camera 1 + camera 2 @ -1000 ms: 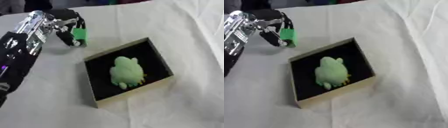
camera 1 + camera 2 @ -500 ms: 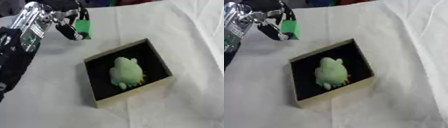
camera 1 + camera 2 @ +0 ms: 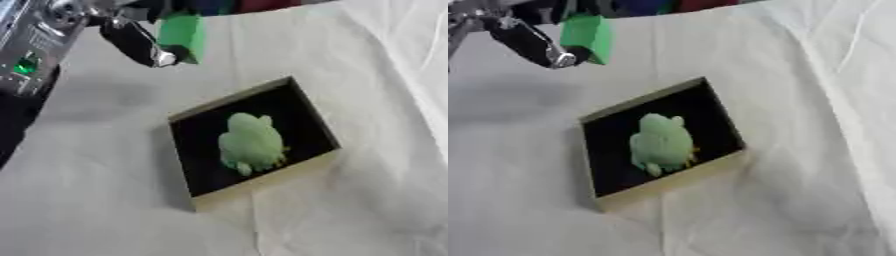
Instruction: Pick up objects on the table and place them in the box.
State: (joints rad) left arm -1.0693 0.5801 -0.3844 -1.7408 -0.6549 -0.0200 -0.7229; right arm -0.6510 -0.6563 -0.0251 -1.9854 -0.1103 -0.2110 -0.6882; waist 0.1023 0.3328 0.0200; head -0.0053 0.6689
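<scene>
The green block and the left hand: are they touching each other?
Touching. In the left eye view the left hand has its dark fingers curled round the green block, holding it in the air, up and to the left of the box.

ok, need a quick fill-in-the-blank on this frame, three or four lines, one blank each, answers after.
1. The robot's left hand holds a small ____ block above the white cloth-covered table.
2. The pale green soft frog toy lies ____ the shallow black-lined cardboard box.
3. The block is ____ the box, toward the table's far side.

Answers: green; inside; outside
</scene>
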